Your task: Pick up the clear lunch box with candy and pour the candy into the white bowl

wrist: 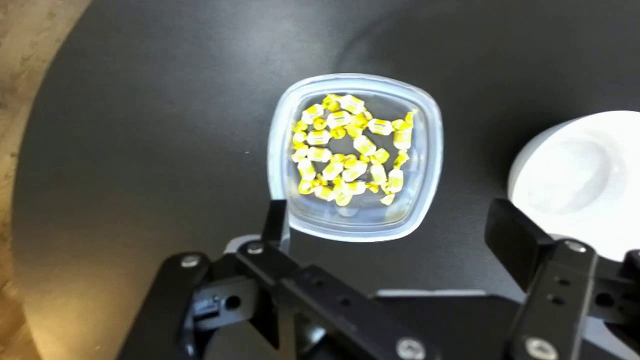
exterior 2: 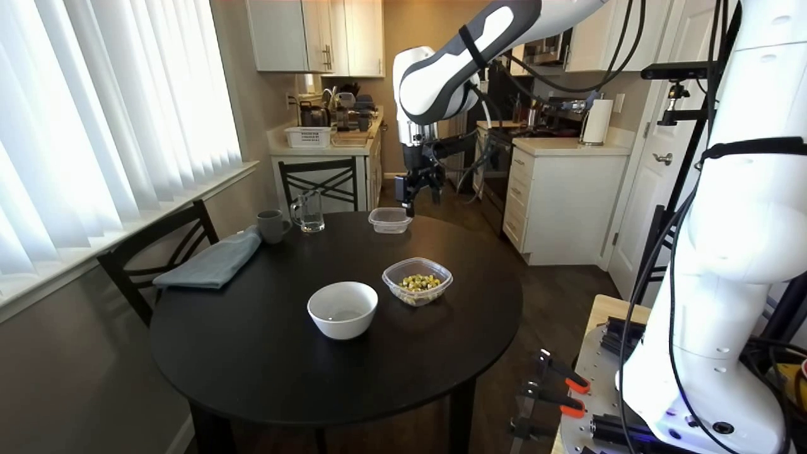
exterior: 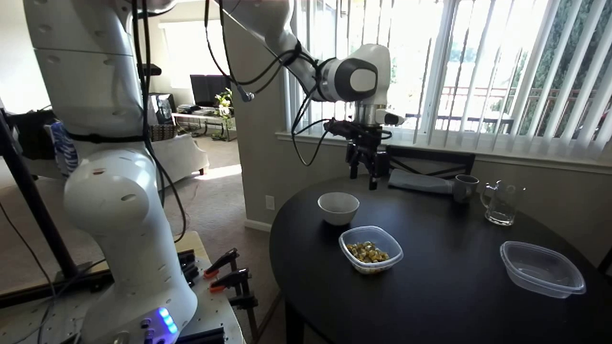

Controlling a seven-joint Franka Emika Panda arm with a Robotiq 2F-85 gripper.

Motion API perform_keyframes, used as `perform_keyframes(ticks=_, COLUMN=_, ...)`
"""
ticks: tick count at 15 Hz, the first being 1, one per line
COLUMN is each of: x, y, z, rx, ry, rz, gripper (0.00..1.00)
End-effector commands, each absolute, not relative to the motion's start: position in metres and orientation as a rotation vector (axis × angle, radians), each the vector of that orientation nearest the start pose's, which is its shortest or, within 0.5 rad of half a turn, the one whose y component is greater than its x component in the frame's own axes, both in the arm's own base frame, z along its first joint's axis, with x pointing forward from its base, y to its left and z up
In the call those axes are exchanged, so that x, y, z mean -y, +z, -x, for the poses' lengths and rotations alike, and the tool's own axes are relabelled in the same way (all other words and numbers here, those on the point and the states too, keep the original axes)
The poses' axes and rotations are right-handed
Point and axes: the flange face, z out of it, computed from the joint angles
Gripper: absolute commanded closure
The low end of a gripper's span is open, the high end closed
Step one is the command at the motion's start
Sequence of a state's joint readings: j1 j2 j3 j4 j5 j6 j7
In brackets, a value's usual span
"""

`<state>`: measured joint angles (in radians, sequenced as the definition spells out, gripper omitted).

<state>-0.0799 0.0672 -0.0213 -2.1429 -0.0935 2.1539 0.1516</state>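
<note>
The clear lunch box (exterior: 370, 234) stands upright on the dark table in both exterior views (exterior 2: 416, 265). Yellow and brownish candy (exterior: 367, 252) lies in it, and the wrist view shows the candy (wrist: 354, 170) as wrapped pieces. The white bowl (exterior: 338, 217) stands beside the box, apart from it; its inside (exterior 2: 343, 309) shows no candy. My gripper (exterior: 363, 179) hangs above the table, fingers down, spread and empty. In the wrist view the box (wrist: 350, 227) lies ahead of the spread fingers (wrist: 392, 220); the bowl (wrist: 585, 175) is by the right finger, partly cut off.
A wider, flatter clear container (exterior: 542, 272) stands on the round black table (exterior: 430, 301). A glass mug (exterior: 502, 205), a grey mug (exterior: 464, 188) and a folded cloth (exterior: 418, 182) are along the window side. A chair (exterior 2: 161, 246) stands at the table's edge.
</note>
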Motion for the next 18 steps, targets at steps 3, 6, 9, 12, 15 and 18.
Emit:
perform_keyframes(ticks=3, x=0.045, y=0.292, z=-0.569, rx=-0.464, ry=0.239, rz=2.904, gripper=0.0)
perform_keyframes(ticks=6, x=0.053, y=0.265, z=-0.581, rx=-0.541, ry=0.247, rz=2.812, gripper=0.0)
perform_keyframes(ticks=9, x=0.059, y=0.243, z=-0.592, rx=-0.6, ry=0.226, rz=2.771, gripper=0.0)
perform_keyframes(ticks=12, x=0.058, y=0.218, z=-0.604, rx=-0.596, ry=0.151, rz=2.819, gripper=0.0)
perform_keyframes(ticks=15, x=0.057, y=0.186, z=-0.613, rx=-0.623, ry=0.113, rz=2.865, gripper=0.0)
perform_keyframes(ticks=18, x=0.058, y=0.165, z=-0.616, rx=-0.62, ry=0.075, rz=2.888, gripper=0.0)
